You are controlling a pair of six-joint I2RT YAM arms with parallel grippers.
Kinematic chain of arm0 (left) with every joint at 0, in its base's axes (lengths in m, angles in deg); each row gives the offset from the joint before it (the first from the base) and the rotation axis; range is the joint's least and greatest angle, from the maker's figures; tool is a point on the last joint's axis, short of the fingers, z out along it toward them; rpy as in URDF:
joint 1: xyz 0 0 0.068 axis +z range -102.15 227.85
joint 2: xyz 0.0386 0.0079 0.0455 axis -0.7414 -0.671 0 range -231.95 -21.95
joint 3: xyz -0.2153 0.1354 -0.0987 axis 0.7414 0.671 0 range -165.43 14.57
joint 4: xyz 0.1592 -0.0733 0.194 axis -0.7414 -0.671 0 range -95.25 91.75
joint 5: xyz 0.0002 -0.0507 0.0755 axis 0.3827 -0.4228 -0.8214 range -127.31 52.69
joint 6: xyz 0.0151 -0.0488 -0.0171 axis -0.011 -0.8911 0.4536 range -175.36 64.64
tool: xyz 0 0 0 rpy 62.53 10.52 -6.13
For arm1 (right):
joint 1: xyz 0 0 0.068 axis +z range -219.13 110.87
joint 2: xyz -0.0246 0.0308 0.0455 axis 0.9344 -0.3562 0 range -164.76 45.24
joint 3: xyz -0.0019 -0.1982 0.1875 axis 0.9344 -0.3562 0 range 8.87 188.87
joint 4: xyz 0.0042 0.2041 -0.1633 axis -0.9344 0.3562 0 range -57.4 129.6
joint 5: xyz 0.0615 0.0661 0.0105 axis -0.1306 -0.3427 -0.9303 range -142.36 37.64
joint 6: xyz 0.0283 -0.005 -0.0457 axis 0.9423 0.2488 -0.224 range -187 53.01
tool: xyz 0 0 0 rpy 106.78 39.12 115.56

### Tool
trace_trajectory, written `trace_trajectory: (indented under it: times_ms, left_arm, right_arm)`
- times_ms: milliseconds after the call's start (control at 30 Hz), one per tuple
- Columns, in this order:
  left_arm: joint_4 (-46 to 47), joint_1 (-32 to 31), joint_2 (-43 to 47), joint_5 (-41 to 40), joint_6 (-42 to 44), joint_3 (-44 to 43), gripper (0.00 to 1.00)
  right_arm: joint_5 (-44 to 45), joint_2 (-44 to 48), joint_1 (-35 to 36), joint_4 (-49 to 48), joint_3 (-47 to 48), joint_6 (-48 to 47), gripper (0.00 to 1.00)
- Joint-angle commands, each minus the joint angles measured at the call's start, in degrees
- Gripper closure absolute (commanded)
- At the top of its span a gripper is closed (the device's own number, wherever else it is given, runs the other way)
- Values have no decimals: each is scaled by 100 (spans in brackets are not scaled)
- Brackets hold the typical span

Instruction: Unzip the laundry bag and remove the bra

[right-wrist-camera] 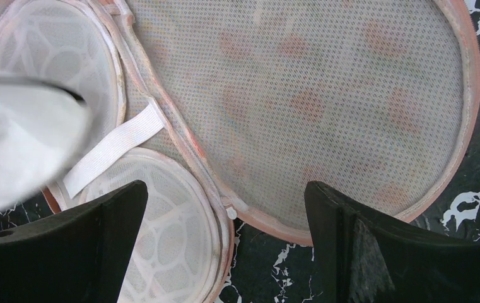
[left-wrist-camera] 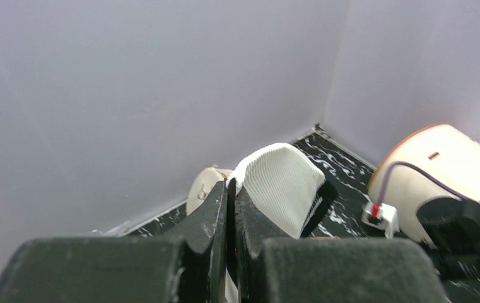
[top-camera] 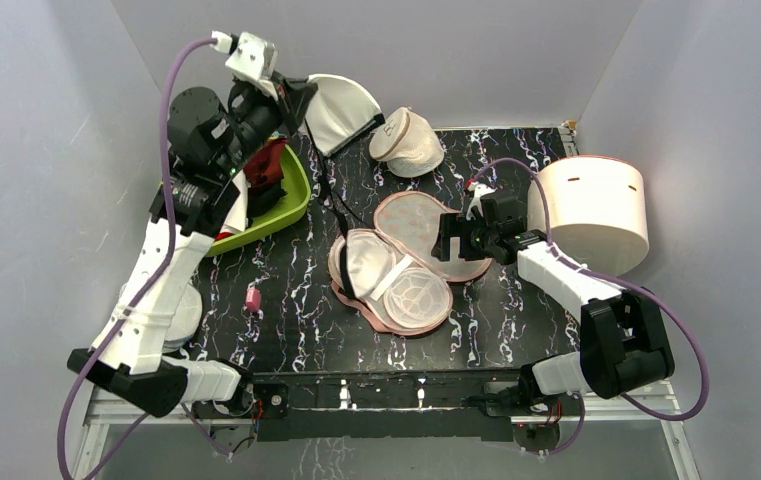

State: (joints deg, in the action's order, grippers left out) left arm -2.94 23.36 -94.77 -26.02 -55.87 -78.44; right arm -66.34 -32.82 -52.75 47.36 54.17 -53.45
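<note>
While bag [top-camera: 411, 222] lay unzipped and spread flat, mesh lining up, left gripper [top-camera: 296, 100] hung high, behind and left of bag, jaws clamped on white cup of bra [top-camera: 344, 108]. Black strap [top-camera: 330, 190] ran from cup down to bag's left lobe. Right gripper [top-camera: 448, 243] hovered over bag's right edge, fingers wide apart, holding nothing. Cream pouch [top-camera: 406, 140] sat behind bag; green tray [top-camera: 291, 200] left of bag; white drum [top-camera: 591, 210] right of bag.

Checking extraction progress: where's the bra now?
Top view, back left: the bra is held up by the left gripper, beside the cream pouch, its black strap trailing down to the open laundry bag.
</note>
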Motion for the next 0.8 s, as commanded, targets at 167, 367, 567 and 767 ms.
trace_trajectory:
  times_ms: [167,367,567,767]
  left_arm:
    - [-524,36,-1366,-956,585,-2587,100]
    - [-245,183,-2045,-1655,816,-3752,100]
    - [-163,650,-2690,-1943,958,-4533,100]
    - [78,1223,-2715,-1777,798,-4393,100]
  right_arm:
    - [-187,-76,14,-370,80,-72,4]
    - [-254,-104,14,-321,36,-53,3]
    - [-242,-9,11,-219,74,-48,2]
    - [-192,-5,13,-169,91,-54,2]
